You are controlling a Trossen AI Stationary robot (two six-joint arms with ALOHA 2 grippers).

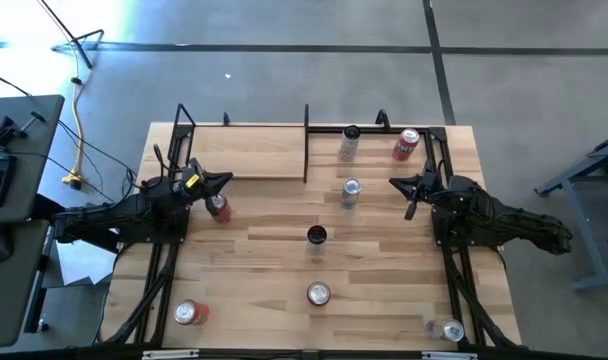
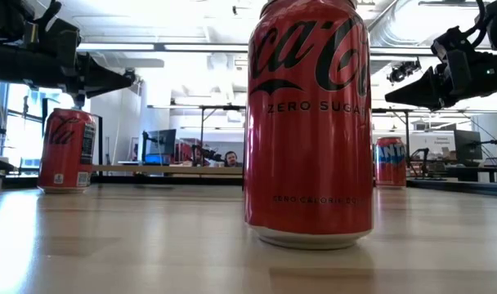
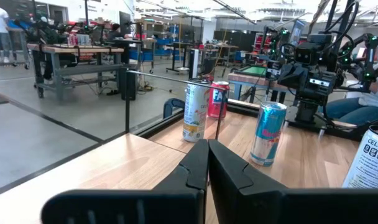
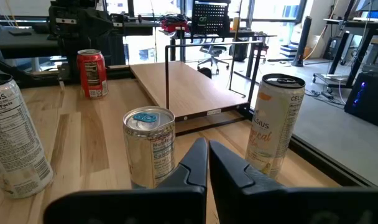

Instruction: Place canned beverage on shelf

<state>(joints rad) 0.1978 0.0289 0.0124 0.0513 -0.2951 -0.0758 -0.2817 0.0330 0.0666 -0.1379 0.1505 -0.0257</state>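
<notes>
The shelf, a pale-wood board with black rod frames at its ends, lies at the table's far left; it also shows in the right wrist view and the left wrist view. A red can stands upright on the table by the shelf's near edge, also in the low view. My left gripper is shut and empty, hovering just above and beside this can. My right gripper is shut and empty at the right, near a silver-blue can, and shows raised in the low view.
More upright cans: a pale one and a red one at the far right, a black-topped one in the middle, a red cola can near the front. A red can and a silver can sit at the front corners.
</notes>
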